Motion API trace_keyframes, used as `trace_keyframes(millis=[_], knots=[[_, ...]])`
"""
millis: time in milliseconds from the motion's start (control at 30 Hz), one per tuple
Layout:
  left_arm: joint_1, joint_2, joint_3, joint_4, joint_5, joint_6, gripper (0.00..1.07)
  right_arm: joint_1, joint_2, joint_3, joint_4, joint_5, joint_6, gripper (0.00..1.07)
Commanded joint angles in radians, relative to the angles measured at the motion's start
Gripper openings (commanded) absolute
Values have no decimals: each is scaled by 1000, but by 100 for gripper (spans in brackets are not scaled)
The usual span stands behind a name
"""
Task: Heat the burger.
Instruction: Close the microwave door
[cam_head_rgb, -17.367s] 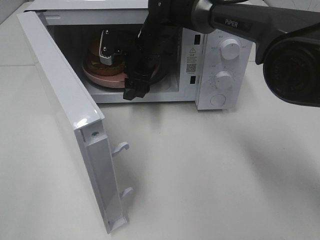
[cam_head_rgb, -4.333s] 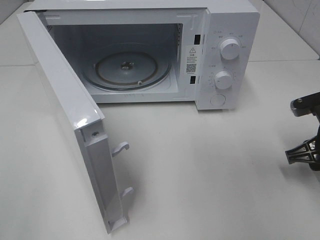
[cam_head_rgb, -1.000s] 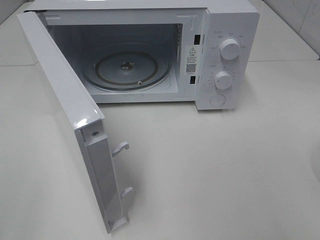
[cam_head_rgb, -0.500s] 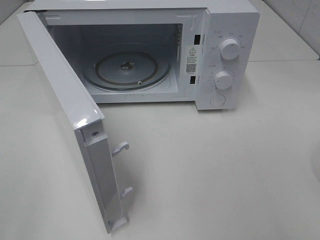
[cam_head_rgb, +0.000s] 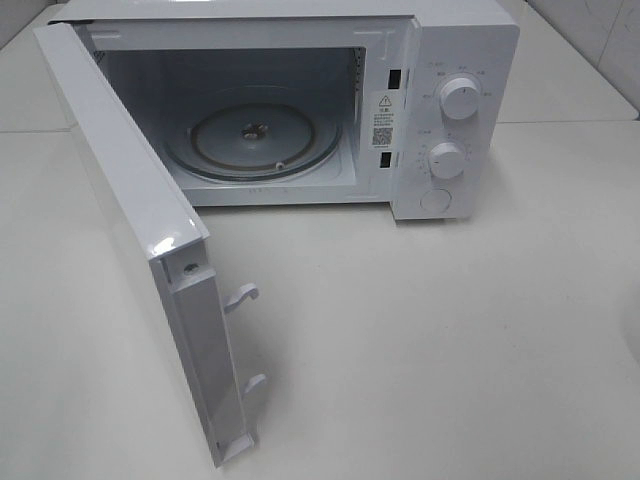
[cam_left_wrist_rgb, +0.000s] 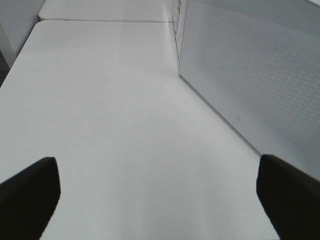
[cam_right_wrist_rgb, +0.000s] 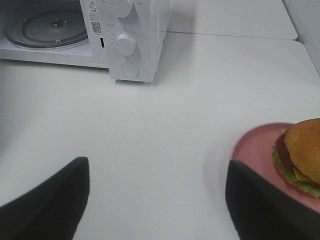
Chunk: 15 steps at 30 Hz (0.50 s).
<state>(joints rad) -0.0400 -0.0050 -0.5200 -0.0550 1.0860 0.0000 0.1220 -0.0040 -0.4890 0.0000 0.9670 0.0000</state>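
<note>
The burger (cam_right_wrist_rgb: 302, 150), with a golden bun and lettuce, sits on a pink dish (cam_right_wrist_rgb: 255, 147) on the white table, seen only in the right wrist view. My right gripper (cam_right_wrist_rgb: 155, 200) is open, hovering above the table. The dish lies just beyond one of its dark fingertips (cam_right_wrist_rgb: 265, 205), and nothing is between them. My left gripper (cam_left_wrist_rgb: 160, 200) is open wide over bare table beside the microwave door (cam_left_wrist_rgb: 250, 75). Neither gripper nor the burger shows in the high view. The microwave (cam_head_rgb: 465, 60) stands open with its glass turntable (cam_head_rgb: 250, 135) empty.
The microwave door (cam_head_rgb: 130, 190) swings far out toward the table's front left, with its latch hooks (cam_head_rgb: 243, 295) sticking out. Two knobs (cam_head_rgb: 459, 98) and a round button (cam_head_rgb: 436, 200) are on the right panel. White table (cam_head_rgb: 450, 330) spreads in front.
Long before, the burger and dish sat inside the microwave with my right arm reaching in; now they are out on the table and the arm has left the high view. Nothing moved in the last second.
</note>
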Motion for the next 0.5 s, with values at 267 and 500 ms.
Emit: trace_keyframes(millis=[267, 500], knots=[[-6, -5, 4, -3, -14, 0, 100, -7, -29, 1, 0, -5, 0, 75], [-6, -5, 4, -3, -14, 0, 100, -7, -29, 1, 0, -5, 0, 75]])
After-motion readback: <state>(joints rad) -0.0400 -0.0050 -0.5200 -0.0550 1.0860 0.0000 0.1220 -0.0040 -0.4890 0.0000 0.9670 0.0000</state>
